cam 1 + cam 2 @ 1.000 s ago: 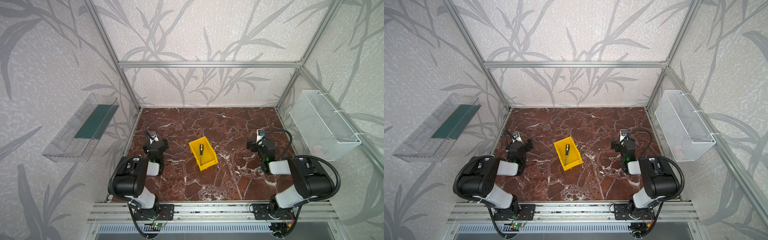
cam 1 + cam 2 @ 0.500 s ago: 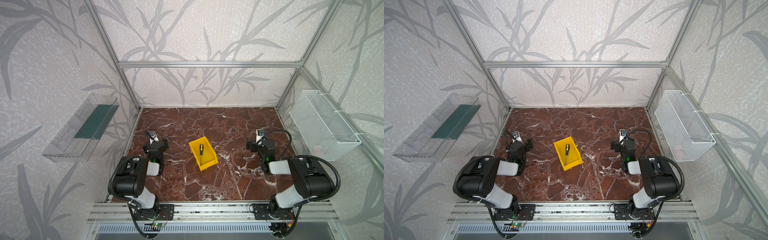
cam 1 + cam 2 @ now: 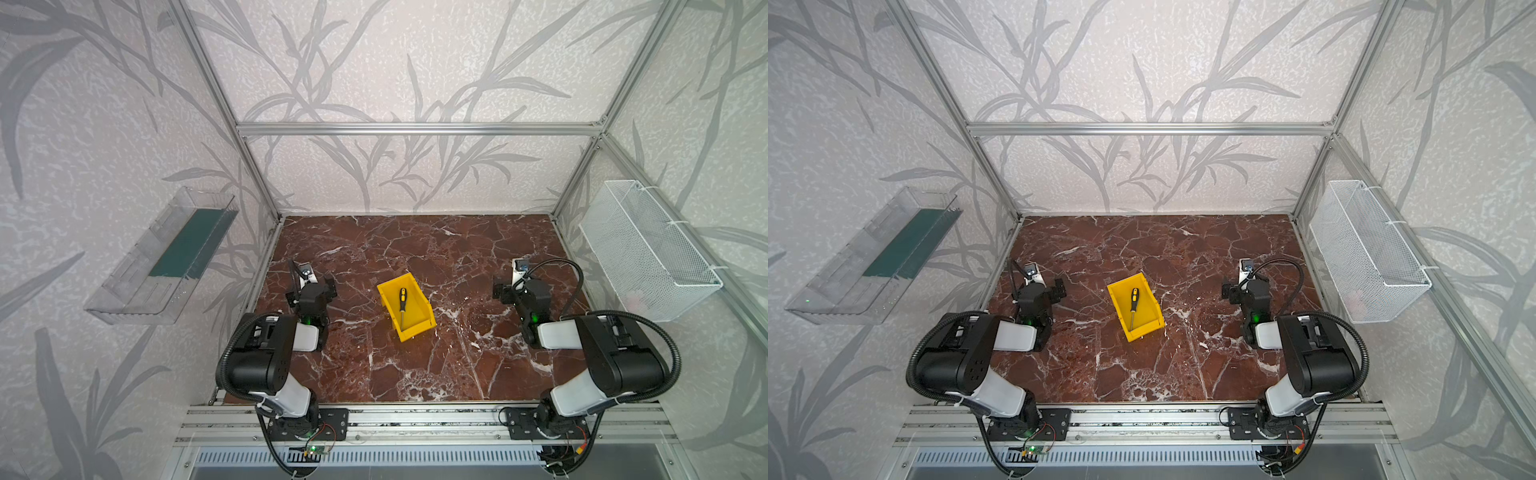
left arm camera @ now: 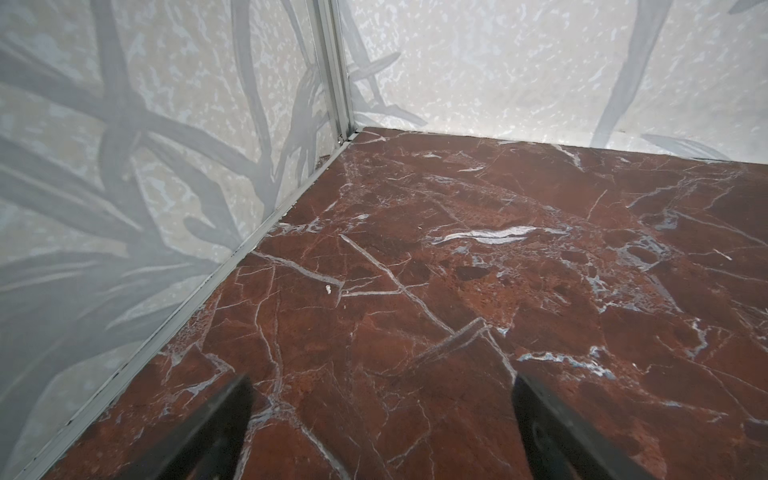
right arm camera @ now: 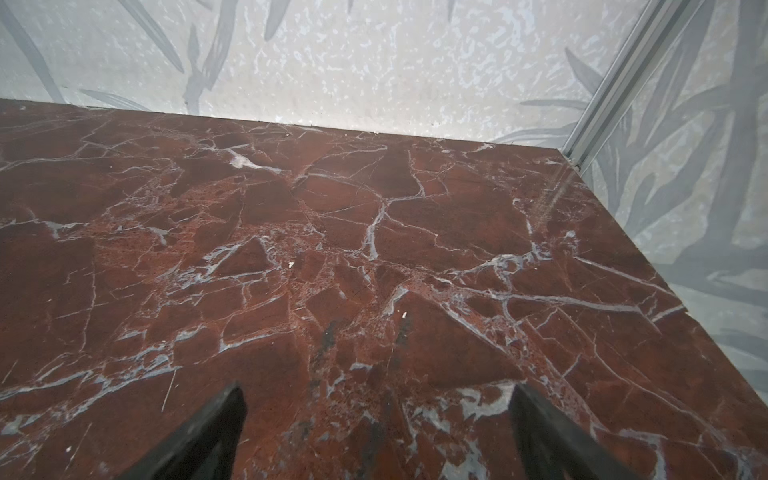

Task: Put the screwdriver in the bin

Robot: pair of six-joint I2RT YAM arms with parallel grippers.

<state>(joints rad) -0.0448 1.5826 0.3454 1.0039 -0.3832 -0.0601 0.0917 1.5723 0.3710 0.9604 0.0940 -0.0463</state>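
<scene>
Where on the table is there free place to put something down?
The back half of the table, from the back wall to the bin, is bare. So are the strips between bin and left gripper, bin and right gripper, and the front strip. Only the bin is taken: the screwdriver lies in it.

The red-brown white-veined marble tabletop (image 3: 457,257) is carrying a small bright yellow rectangular plastic bin (image 3: 419,309), which is sitting near its middle.

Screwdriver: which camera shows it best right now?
A top view. Both top views show the whole screwdriver lying inside the bin, handle at its far end, with nothing covering it. Neither wrist view shows it at all: each sees only the marble table and the wall.
</scene>
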